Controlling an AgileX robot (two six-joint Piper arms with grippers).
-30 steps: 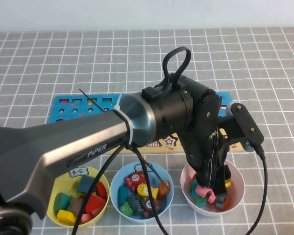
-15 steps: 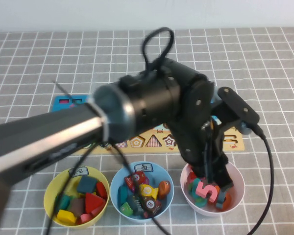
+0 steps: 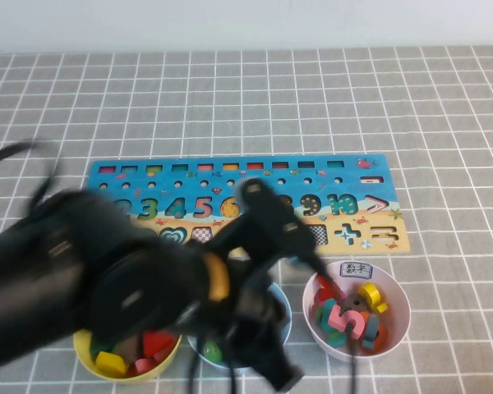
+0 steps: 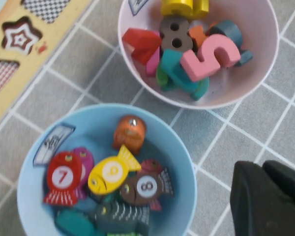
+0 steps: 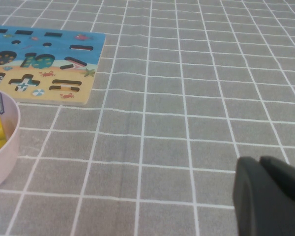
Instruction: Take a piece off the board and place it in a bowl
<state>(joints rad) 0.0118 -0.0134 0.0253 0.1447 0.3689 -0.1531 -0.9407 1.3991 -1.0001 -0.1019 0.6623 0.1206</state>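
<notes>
The red piece (image 4: pixel 140 43), a numeral 7, lies in the pale pink bowl (image 4: pixel 265 73) among several other numerals, beside a pink 5 (image 4: pixel 211 56). In the high view the bowl (image 3: pixel 398 316) stands in front of the board's right end (image 3: pixel 255 176), and the piece (image 3: pixel 324 289) shows at its left side. My left gripper (image 4: pixel 262 169) is shut and empty, hovering over the table in front of the gap between the blue and pink bowls. Its arm (image 3: pixel 107 279) sweeps blurred across the lower left. My right gripper (image 5: pixel 259 162) is shut over bare table, right of the board (image 5: pixel 44 64).
A light blue bowl (image 4: pixel 182 162) holding fish pieces sits left of the pink one, mostly hidden under my arm in the high view. A yellow bowl (image 3: pixel 86 349) with coloured blocks is at the near left. The grey gridded table stretches behind and to the right.
My left gripper has risen out of the pink bowl, swung left toward the near edge and shut empty. The numerals stay in the bowl, whose label now shows.
</notes>
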